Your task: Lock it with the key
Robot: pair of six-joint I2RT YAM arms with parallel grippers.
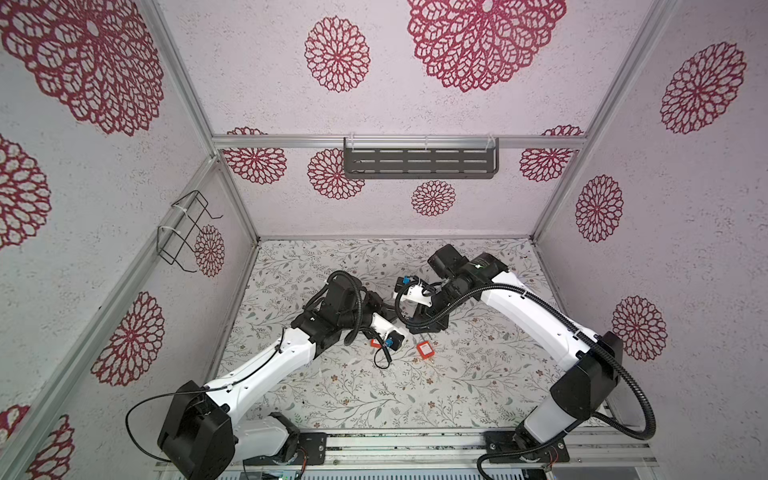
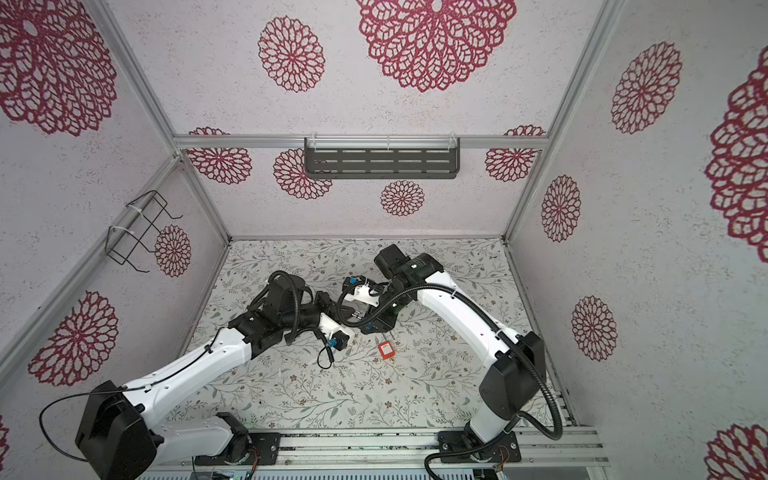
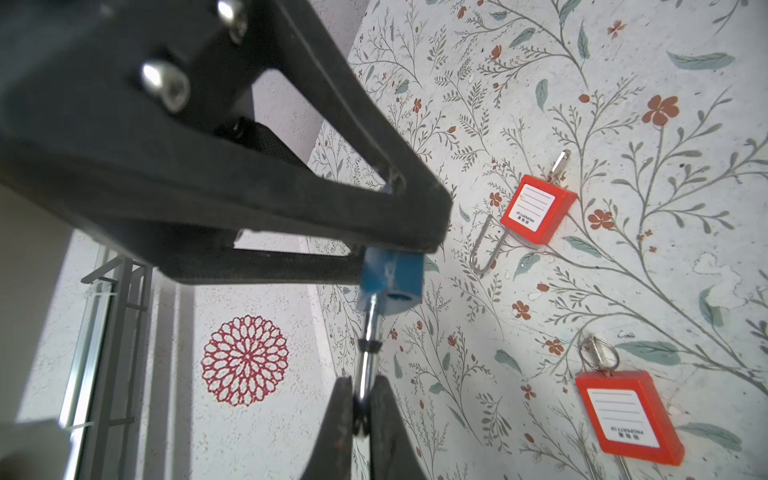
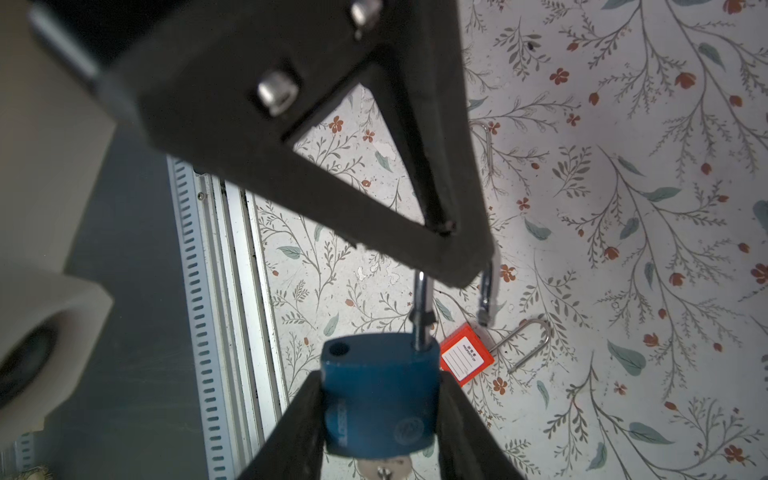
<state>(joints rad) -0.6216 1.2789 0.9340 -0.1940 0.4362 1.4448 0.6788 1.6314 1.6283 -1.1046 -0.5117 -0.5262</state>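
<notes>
Two robot arms meet over the middle of the flowered table (image 1: 374, 395). From above their wrists hide what they hold, and only the wrist cameras show it.

On the left, the left gripper (image 3: 361, 382) is pinched tight on the steel shackle (image 3: 368, 345) of a blue padlock (image 4: 382, 407). To its right, the right gripper (image 4: 381, 374) clasps the lock's body with a finger pressed to each side, holding it clear of the table.

The right wrist view alone shows a silver key (image 4: 382, 467) seated in the lock's base. It also shows the open hole in the lock's top, with the shackle's free leg swung out to one side.

The left wrist view shows both of the others lying flat on the table: a red padlock (image 3: 538, 208) and a second red padlock (image 3: 627, 415). The right wrist view catches just one.

The blue padlock's long axis runs from one gripper to the other. Its shackle end points toward the left gripper and its key end toward the right arm's wrist.

A wire basket (image 1: 183, 232) hangs on the left wall, and a gray slotted shelf (image 1: 419, 164) hangs on the back wall.
</notes>
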